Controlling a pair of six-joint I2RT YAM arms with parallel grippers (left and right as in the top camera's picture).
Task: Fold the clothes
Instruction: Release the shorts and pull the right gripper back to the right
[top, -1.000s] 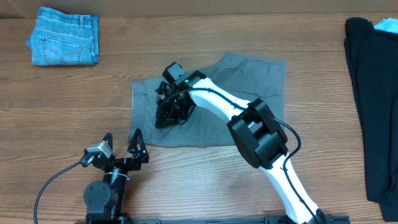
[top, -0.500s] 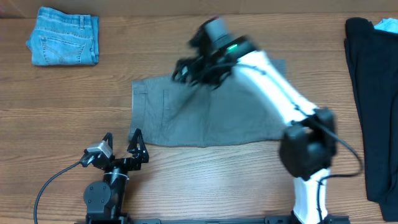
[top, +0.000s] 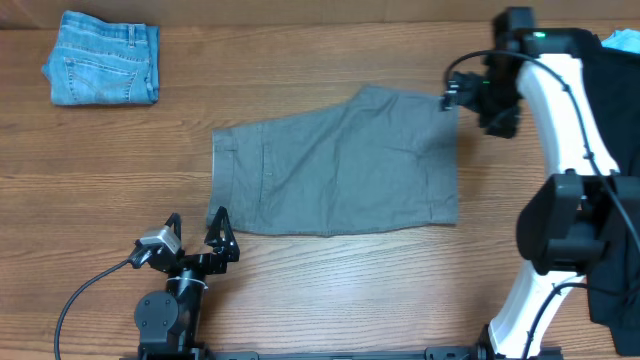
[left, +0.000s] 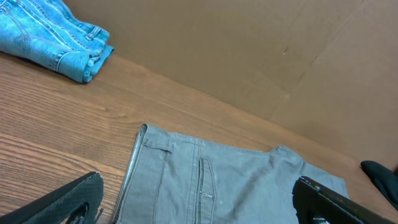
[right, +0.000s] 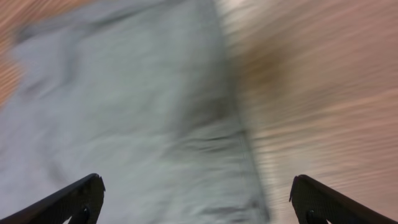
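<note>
The clothes, grey shorts (top: 335, 165), lie spread flat in the middle of the table, waistband to the left. My left gripper (top: 195, 228) hovers by their near-left corner, open and holding nothing; its wrist view looks across the shorts (left: 217, 180) between the fingers (left: 198, 202). My right gripper (top: 458, 96) hovers at the shorts' far-right corner, jaws wide apart and empty. Its wrist view is motion-blurred, with grey cloth (right: 124, 112) on the left, bare wood on the right and the gripper (right: 196, 196) over the hem edge.
Folded light-blue jeans (top: 102, 58) sit at the far-left corner, also in the left wrist view as jeans (left: 50, 37). A black garment (top: 590, 150) lies along the right edge. The wooden table (top: 330, 290) runs bare in front of the shorts.
My right gripper has left the shorts' left-middle, opened, and swung up and right to their far-right corner. The shorts and the left arm have not moved.
</note>
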